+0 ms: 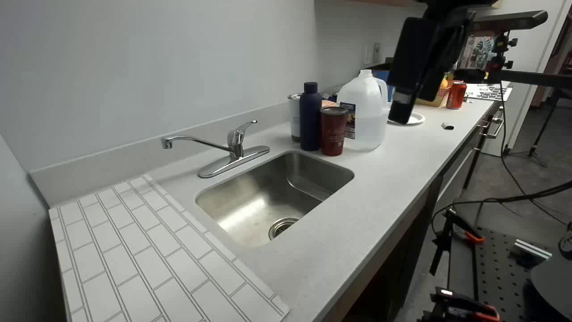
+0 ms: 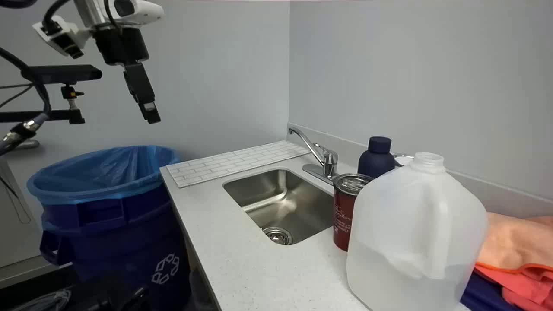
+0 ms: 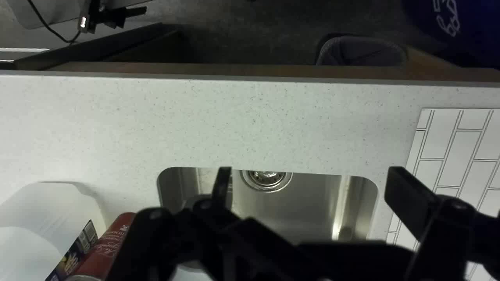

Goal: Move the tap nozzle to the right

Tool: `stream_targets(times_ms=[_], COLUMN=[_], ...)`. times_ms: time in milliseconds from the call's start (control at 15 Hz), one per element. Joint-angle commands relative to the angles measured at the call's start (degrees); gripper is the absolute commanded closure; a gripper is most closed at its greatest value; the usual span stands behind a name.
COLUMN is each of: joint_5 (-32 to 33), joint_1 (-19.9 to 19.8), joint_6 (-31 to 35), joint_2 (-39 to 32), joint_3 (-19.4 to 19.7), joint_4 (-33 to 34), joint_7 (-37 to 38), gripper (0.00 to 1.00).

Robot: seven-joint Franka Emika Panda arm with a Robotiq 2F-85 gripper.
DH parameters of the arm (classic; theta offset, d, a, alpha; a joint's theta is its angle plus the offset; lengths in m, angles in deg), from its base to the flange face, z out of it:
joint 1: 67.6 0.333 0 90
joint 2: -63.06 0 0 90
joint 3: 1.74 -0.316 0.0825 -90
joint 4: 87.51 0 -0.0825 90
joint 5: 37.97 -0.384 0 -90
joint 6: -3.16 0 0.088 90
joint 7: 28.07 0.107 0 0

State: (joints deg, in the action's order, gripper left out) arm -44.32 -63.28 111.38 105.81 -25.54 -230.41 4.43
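The slim, shiny chrome tap nozzle (image 1: 201,141) runs close along the back edge of the pale grey speckled bench (image 1: 366,192), its tip in the air towards the back corner, near the white tile-patterned panel (image 1: 147,241) that covers that end. A short chrome lever handle (image 1: 243,129) slants up over its base, and a long, rounded chrome base plate (image 1: 219,167) lies between the back edge and the rectangular steel sink basin (image 2: 281,190). The black two-fingered gripper (image 3: 310,183) hangs above the level of the bench, well apart from the nozzle; in the wrist view its jaws stand wide apart, the basin showing between them. At the basin's end away from the panel, a dark navy bottle (image 1: 310,118), a maroon lidded tumbler (image 1: 334,134) and a partly filled, translucent plastic jug (image 1: 371,107) stand upright close together. Off the front edge, near the panelled end, is a dark blue bin (image 2: 121,242) with a light blue plastic liner (image 2: 103,172).
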Motion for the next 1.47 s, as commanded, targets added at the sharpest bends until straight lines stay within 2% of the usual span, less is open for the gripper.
stream_targets(times_ms=[0, 867, 1400], joint_5=[0.6, 0.6, 1.7], joint_1=[0.8, 0.8, -0.8], joint_6=[-0.1, -0.1, -0.5], joint_2=[-0.3, -0.3, -6.2], joint_3=[0.7, 0.7, 3.0], joint_4=[0.1, 0.1, 2.9], joint_7=[0.5, 0.5, 0.2], gripper=[0.0, 0.0, 0.0])
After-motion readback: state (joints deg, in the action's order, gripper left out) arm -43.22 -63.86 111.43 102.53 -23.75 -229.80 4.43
